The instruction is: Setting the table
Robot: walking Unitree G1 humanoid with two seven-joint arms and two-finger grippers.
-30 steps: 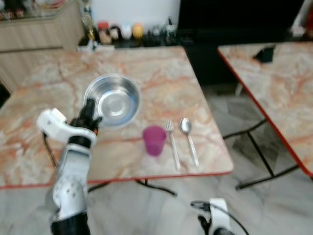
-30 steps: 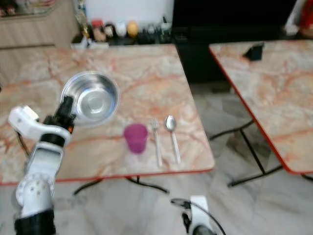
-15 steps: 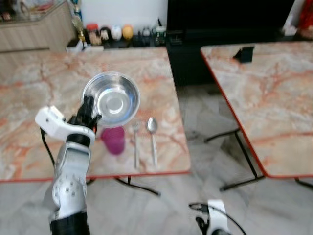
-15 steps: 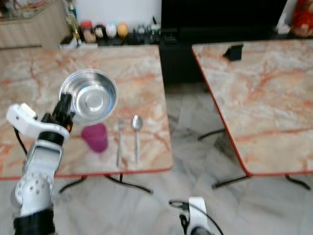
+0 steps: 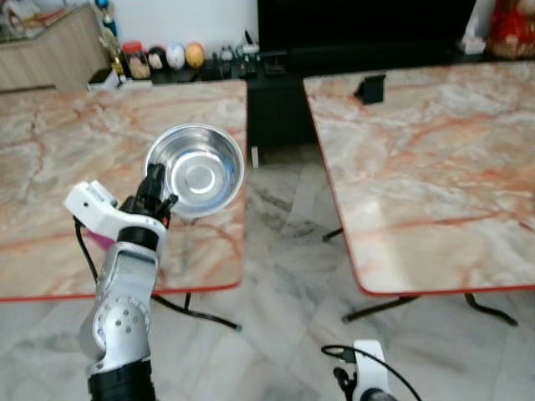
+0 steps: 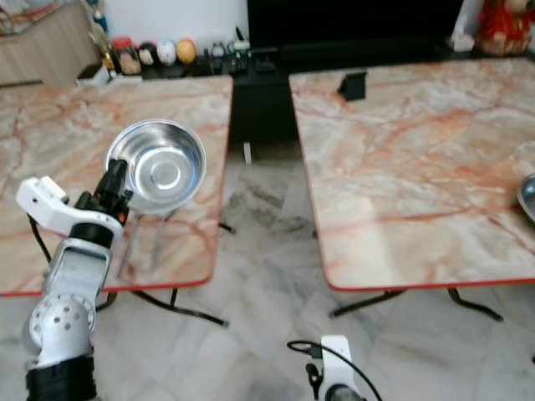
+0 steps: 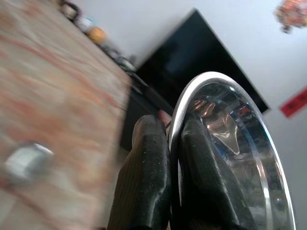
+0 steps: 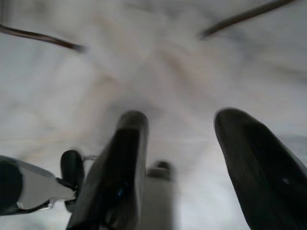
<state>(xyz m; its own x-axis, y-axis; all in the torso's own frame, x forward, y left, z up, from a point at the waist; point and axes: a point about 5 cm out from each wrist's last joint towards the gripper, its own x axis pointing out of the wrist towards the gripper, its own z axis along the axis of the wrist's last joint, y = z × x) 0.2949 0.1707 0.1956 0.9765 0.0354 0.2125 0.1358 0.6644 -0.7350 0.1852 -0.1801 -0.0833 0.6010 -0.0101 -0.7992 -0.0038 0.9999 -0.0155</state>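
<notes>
My left gripper (image 5: 155,189) is shut on the rim of a shiny steel bowl (image 5: 201,170), holding it tilted in the air over the near right corner of the left marble table (image 5: 50,150). In the left wrist view the two black fingers (image 7: 148,158) pinch the bowl's rim (image 7: 225,139) from both sides. A bit of the pink cup (image 5: 99,241) peeks out behind that arm. My right gripper (image 8: 181,117) hangs low over the floor, open with nothing between its fingers; its arm (image 5: 364,386) shows at the bottom.
A second marble table (image 5: 418,167) with a red edge stands to the right, with a small black object (image 5: 369,86) at its far side and a steel rim (image 6: 528,197) at its right end. Tiled floor (image 5: 284,251) runs between the tables. Jars (image 5: 159,57) line the back shelf.
The whole picture has slid left, so the camera has moved right: the right table now takes up more of the view. The bowl stays held in my left gripper.
</notes>
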